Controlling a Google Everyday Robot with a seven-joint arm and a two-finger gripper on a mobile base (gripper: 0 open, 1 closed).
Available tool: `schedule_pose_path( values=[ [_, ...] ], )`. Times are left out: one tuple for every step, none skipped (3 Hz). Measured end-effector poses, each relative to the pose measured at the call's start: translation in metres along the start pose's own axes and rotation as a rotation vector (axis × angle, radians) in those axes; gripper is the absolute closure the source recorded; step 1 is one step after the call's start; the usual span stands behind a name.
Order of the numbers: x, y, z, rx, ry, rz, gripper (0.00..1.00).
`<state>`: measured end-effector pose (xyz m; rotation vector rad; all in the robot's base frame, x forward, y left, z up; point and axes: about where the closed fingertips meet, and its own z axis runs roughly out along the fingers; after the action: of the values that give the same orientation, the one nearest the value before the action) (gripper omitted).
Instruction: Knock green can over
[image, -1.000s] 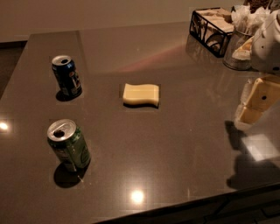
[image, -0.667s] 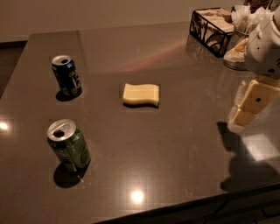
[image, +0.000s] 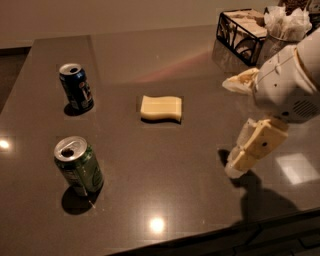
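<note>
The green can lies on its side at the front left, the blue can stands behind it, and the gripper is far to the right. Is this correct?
Not quite. In the camera view the green can stands upright, not on its side. The blue can does stand behind it, and the gripper is far to the right.

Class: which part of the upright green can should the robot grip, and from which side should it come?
Probably the straight mid-body of the green can, below its silver rim: it stands upright, so its round sides are free. Come in level from the picture's right, where the gripper hangs above the table with nothing between them.
</note>
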<state>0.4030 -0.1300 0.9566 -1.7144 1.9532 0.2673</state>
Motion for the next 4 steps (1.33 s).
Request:
schedule_pose_path(
  values=[
    [-0.030, 0.020, 0.025, -0.003, -0.097, -0.023, 0.00],
    [-0.056, 0.028, 0.049, -0.002, -0.163, -0.021, 0.00],
    [-0.076, 0.032, 0.068, -0.007, -0.223, -0.020, 0.00],
    [-0.094, 0.041, 0.090, -0.046, -0.286, -0.014, 0.00]
  ],
)
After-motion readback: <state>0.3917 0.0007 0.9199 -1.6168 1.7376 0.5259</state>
